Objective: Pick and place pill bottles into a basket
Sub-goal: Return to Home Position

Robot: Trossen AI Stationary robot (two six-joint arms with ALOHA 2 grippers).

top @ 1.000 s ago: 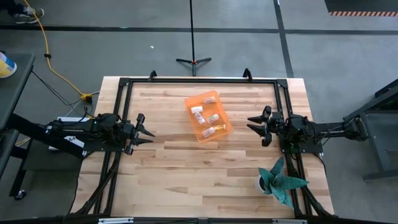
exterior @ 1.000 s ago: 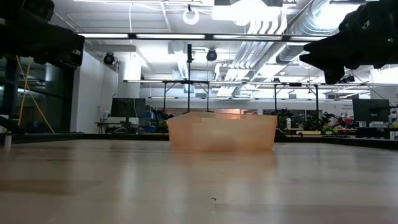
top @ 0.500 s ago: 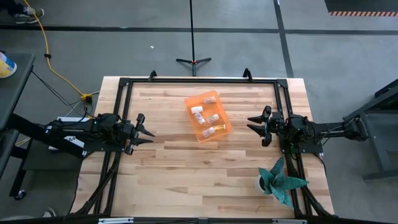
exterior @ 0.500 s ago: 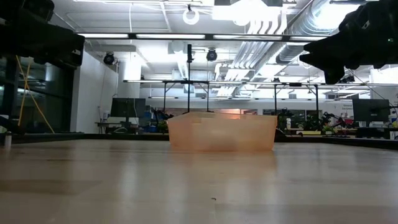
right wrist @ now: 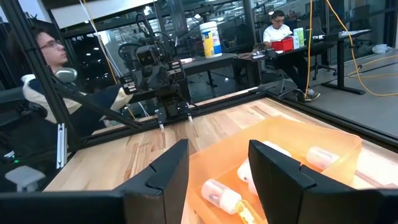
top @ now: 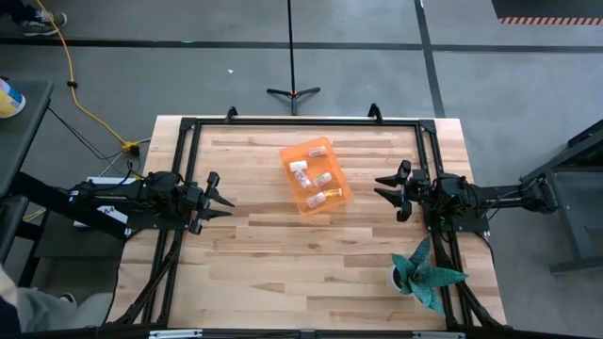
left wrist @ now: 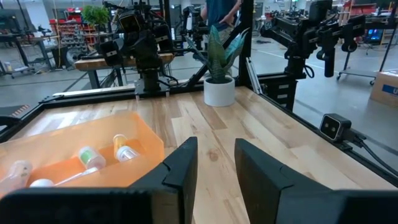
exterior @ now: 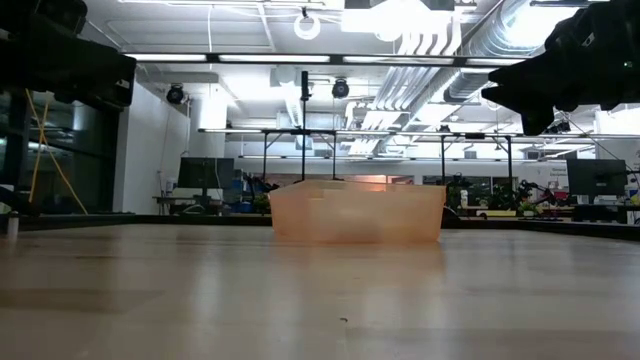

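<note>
The orange translucent basket (top: 315, 175) lies on the table's far middle and holds several small pill bottles (top: 320, 179), lying on their sides; they also show in the left wrist view (left wrist: 106, 152) and the right wrist view (right wrist: 249, 171). The basket shows in the low view (exterior: 357, 211) too. My left gripper (top: 223, 201) hovers open and empty at the table's left, pointing toward the basket. My right gripper (top: 385, 190) hovers open and empty at the right, pointing toward the basket.
A teal spiky plant in a white pot (top: 421, 273) stands at the table's near right corner. A black frame (top: 301, 122) runs along the far, left and right edges. A person (right wrist: 56, 81) sits beyond the table's left side. Bare wood lies in front of the basket.
</note>
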